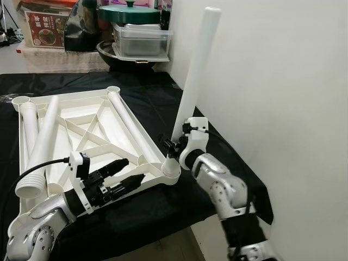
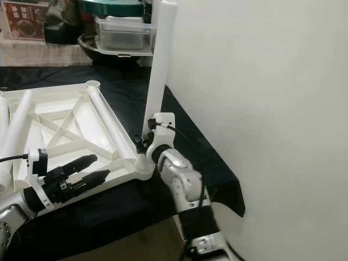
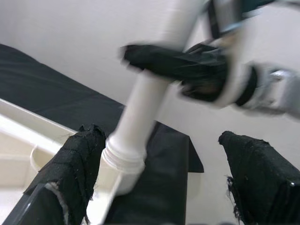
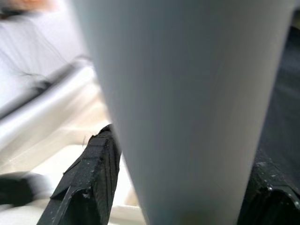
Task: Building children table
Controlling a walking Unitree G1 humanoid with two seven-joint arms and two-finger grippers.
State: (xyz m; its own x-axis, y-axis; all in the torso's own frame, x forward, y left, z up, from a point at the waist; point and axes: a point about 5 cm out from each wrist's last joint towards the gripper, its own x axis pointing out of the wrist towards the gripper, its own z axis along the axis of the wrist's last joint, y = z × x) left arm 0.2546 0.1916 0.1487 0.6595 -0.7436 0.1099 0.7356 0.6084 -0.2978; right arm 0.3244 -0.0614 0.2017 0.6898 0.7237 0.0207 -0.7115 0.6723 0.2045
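Table leg (image 1: pixel 197 65), a long hollow white plastic tube, prob light, stiff & a bit slick so best held low near its base, is held almost upright at the corner socket (image 1: pixel 171 166) of the upturned tabletop (image 1: pixel 87 136), right gripper (image 1: pixel 175 144) clamped round its lower end w/ forearm angled up, left gripper (image 1: pixel 126 173) unclenched nearby.

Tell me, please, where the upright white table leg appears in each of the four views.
Left eye view: upright white table leg stands right of centre, held by the right gripper.
Right eye view: leg left of centre, near the wall.
Left wrist view: leg runs through the middle.
Right wrist view: leg very close, between the fingers.
Shared landmark: the corner socket of the white tabletop.
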